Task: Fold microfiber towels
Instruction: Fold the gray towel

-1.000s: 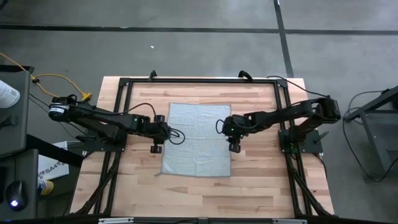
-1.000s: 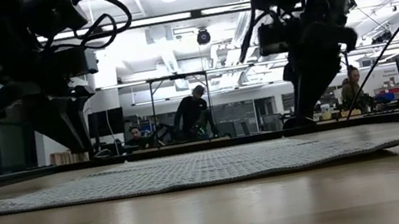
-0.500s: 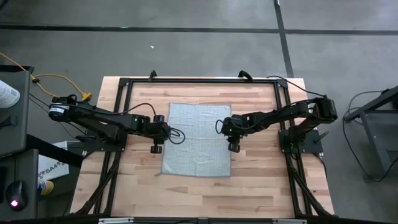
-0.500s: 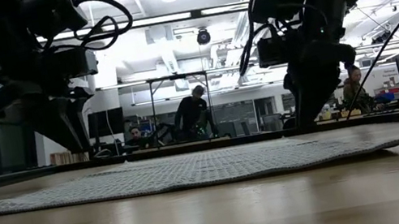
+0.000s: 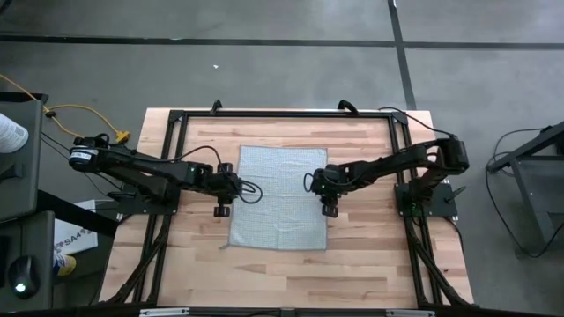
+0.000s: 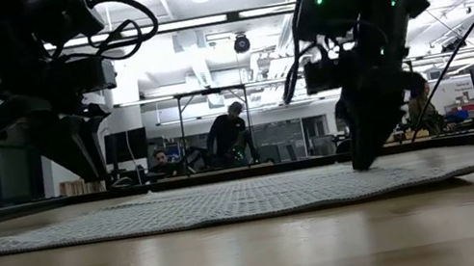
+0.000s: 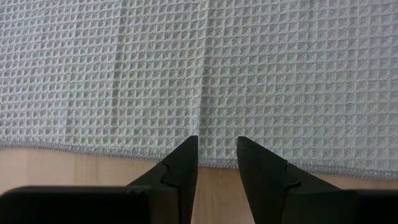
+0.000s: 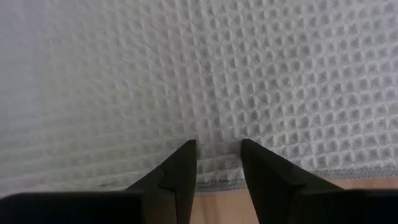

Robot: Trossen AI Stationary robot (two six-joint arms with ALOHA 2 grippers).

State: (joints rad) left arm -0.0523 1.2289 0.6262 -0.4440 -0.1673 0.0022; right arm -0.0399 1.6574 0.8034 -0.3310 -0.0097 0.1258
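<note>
The right pincer point(image 8: 217, 146) has its two dark fingers set a narrow gap apart, tips down at the towel's hem, with a little ridge of waffle fabric between them; nothing is clamped yet. The left pincer point(image 7: 216, 144) mirrors it at the opposite hem, parted by the same narrow gap, holding nothing, tips at the edge where cloth meets wood.

Between the two pincers the microfiber towel point(image 5: 280, 195) lies flat and unfolded on the table point(image 5: 370, 255), its middle stretching away from each set of fingers. Seen from table height, the right pincer point(image 6: 361, 158) touches or nearly touches the cloth, while the left pincer point(image 6: 92, 168) hangs just above it.

The risk from here, as I judge it, is a poor bite. If the fingers close on the thin hem alone, or skid on the wood, the edge may slip free when lifted. One side catching before the other would drag the towel askew and spoil the fold.
</note>
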